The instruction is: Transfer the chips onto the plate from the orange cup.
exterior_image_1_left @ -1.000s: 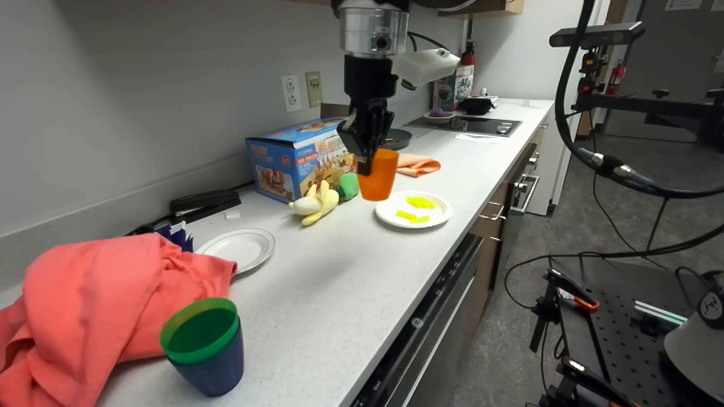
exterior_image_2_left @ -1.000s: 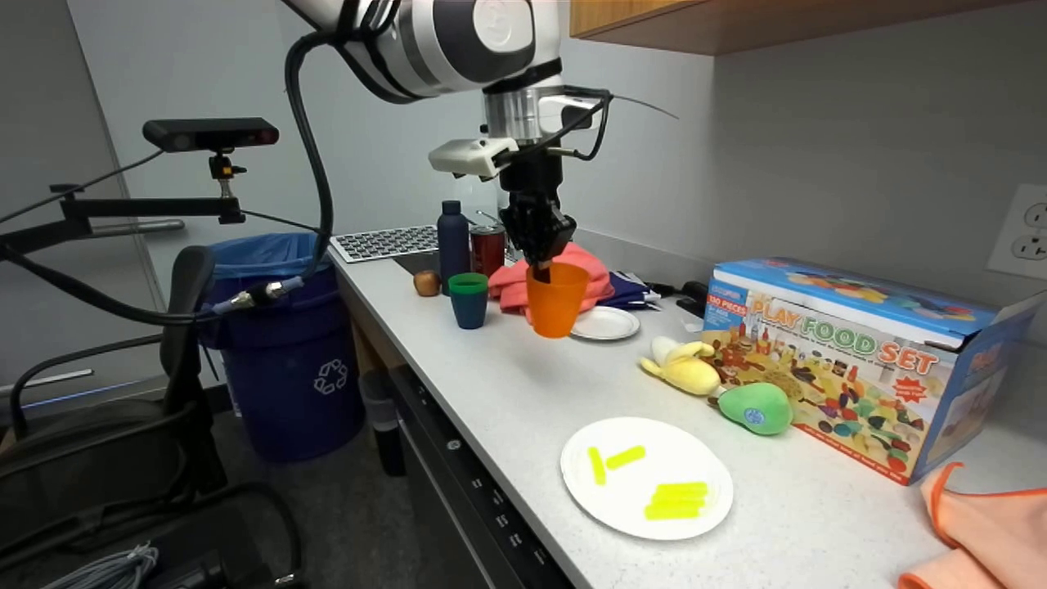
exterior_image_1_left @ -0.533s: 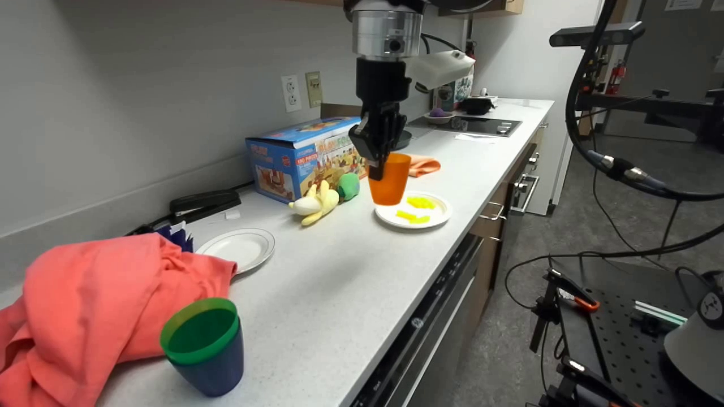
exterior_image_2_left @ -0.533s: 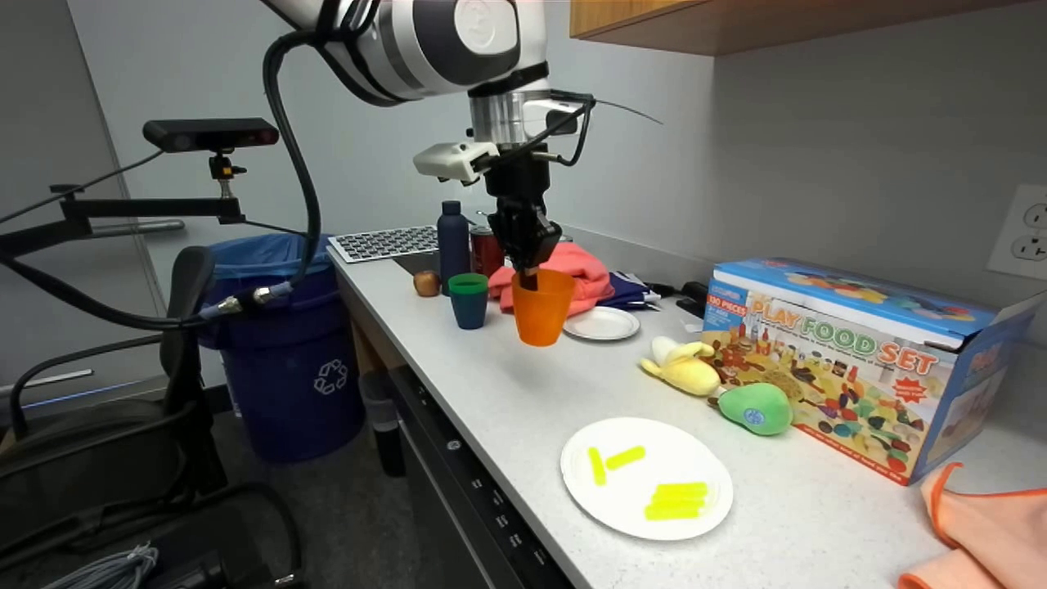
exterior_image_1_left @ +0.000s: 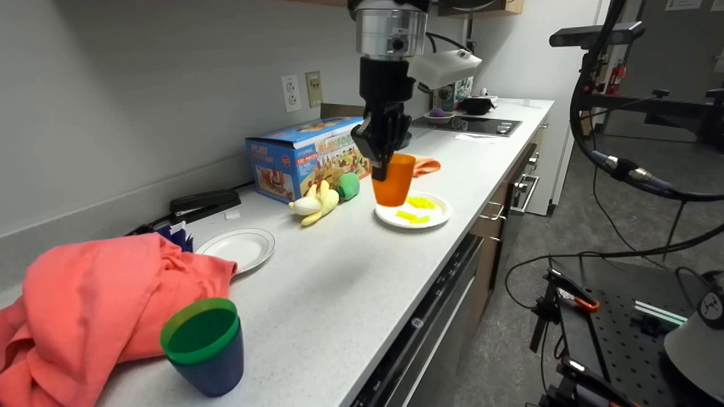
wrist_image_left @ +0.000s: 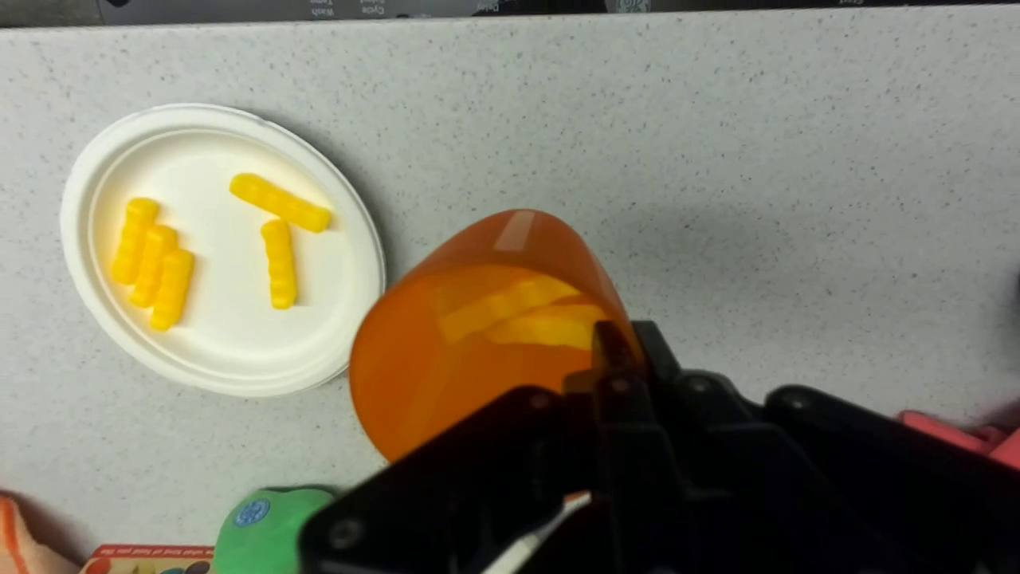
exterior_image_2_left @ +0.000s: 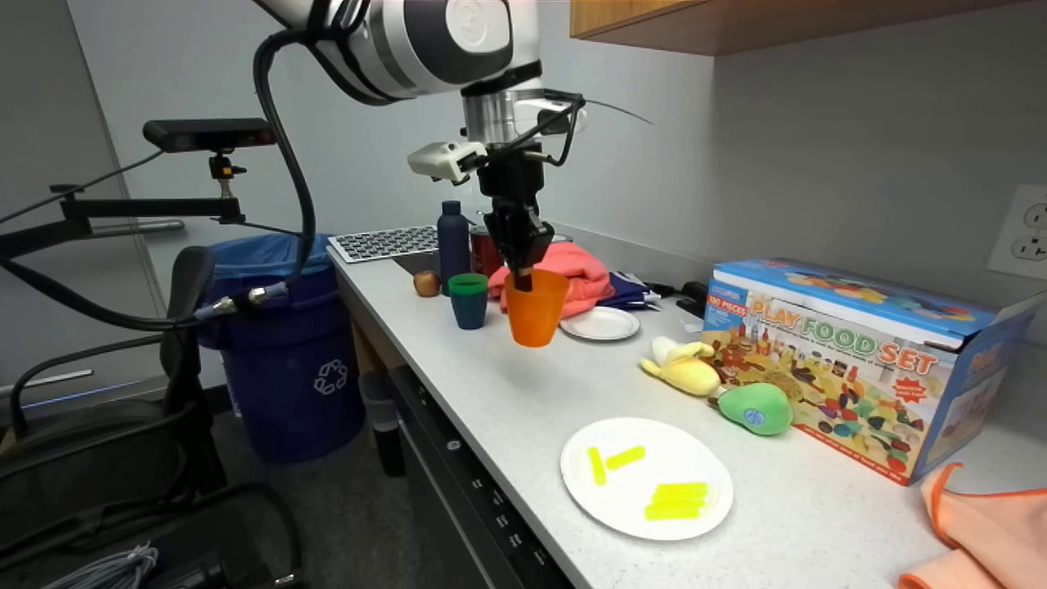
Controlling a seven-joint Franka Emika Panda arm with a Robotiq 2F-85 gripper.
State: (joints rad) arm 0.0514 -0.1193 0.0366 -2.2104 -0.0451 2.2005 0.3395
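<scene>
My jaws: closed to the thickness of one wall of the orange tumbler [exterior_image_2_left: 536, 315], one side inside its mouth, one outside.
Orange tumbler: hangs from me above the desk [exterior_image_2_left: 491, 393], roughly upright.
Chips inside [wrist_image_left: 542, 328]: at least two; I can't count the rest.
White plate [wrist_image_left: 213, 203]: lower than my jaws, past the tumbler from them, holding five yellow chips [wrist_image_left: 171, 291]; I'd call the transfer partly done.
Chips missing the plate: if I tip here, they likely fall short, because the mouth isn't over the plate.
Tumbler swivel: pinched by a single wall, it may turn or flex when I roll, sending the pour sideways.
Chip jam: one could wedge against the part of me inside the mouth and not come out.
Plate rim: if I come in too low, the tumbler could bump it and scatter what lies there.
Green pear-shaped plush [wrist_image_left: 271, 534]: lower than my jaws; a low, wide swing might nudge it.
</scene>
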